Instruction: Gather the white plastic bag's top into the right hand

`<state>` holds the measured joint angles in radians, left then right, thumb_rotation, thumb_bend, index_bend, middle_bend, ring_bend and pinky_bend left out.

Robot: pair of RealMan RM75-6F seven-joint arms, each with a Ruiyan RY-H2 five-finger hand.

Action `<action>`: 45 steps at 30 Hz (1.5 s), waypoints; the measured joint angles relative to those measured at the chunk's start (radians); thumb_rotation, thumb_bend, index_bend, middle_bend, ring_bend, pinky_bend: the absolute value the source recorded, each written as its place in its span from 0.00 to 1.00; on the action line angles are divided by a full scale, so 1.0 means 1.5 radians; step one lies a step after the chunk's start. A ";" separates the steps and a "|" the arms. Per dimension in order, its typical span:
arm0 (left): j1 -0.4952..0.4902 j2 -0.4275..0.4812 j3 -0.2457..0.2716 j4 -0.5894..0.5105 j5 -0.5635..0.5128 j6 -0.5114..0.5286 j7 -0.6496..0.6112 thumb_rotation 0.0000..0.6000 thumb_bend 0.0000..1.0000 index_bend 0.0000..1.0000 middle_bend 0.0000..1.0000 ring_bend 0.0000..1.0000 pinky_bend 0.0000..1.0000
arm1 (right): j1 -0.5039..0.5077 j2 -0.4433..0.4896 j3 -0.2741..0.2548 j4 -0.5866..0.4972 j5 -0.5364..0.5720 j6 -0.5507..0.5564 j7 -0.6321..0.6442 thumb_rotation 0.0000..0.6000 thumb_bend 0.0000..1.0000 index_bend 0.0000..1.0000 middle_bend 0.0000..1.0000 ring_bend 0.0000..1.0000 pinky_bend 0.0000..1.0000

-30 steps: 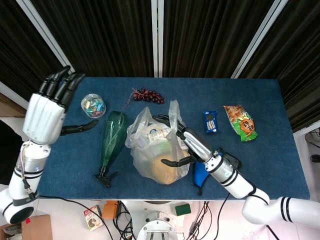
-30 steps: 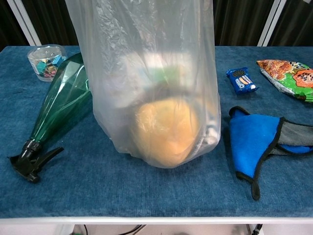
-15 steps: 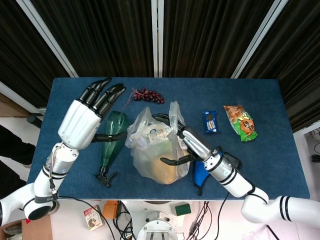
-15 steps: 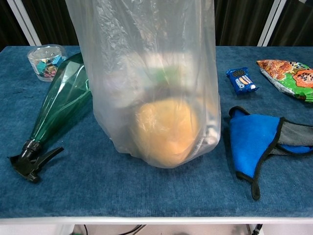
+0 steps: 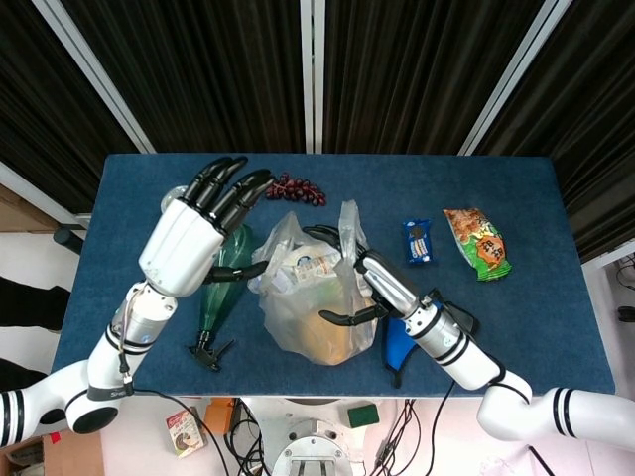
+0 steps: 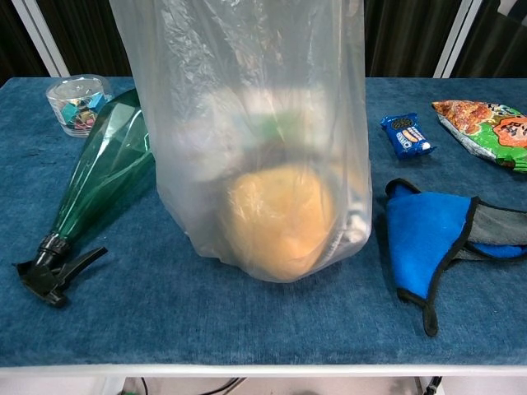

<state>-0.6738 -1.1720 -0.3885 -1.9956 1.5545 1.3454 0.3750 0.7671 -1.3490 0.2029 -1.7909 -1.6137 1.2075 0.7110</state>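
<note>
Two hands were near the white plastic bag (image 5: 310,302), which stood close to the middle of the blue tabletop (image 5: 526,327), between a green spray bottle (image 5: 220,283) and a blue cloth (image 5: 397,344). The right hand (image 5: 359,283) was at the bag's right side. Its fingers (image 5: 322,236) reached over the open top by one handle (image 5: 346,226), and its thumb pressed the bag's side lower down. It looked like a loose hold, but I could not tell if the plastic was really pinched. The left hand (image 5: 198,238) hung above the spray bottle with its fingers spread and nothing in them, just beside the bag's left edge. To do this step well, the left hand should probably push the far handle and the loose rim across toward the right hand, slowly, so the bag did not tip. Then the right fingers could close around all the bunched plastic at once, high up, above the things inside. The bag stood upright, so its long way ran up and down, and its mouth pointed up. In the chest view the bag (image 6: 255,140) looked tall, with a round orange thing (image 6: 278,220) sitting at the bottom.
</note>
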 measured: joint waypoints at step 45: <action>-0.094 -0.108 -0.022 0.050 -0.050 -0.003 -0.025 0.86 0.10 0.05 0.17 0.07 0.14 | 0.013 -0.010 -0.006 0.022 -0.004 -0.012 0.022 1.00 0.27 0.01 0.04 0.00 0.00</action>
<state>-0.8147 -1.3335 -0.4221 -1.9202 1.4800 1.3404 0.3381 0.7859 -1.3642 0.1943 -1.7571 -1.6197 1.1900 0.7446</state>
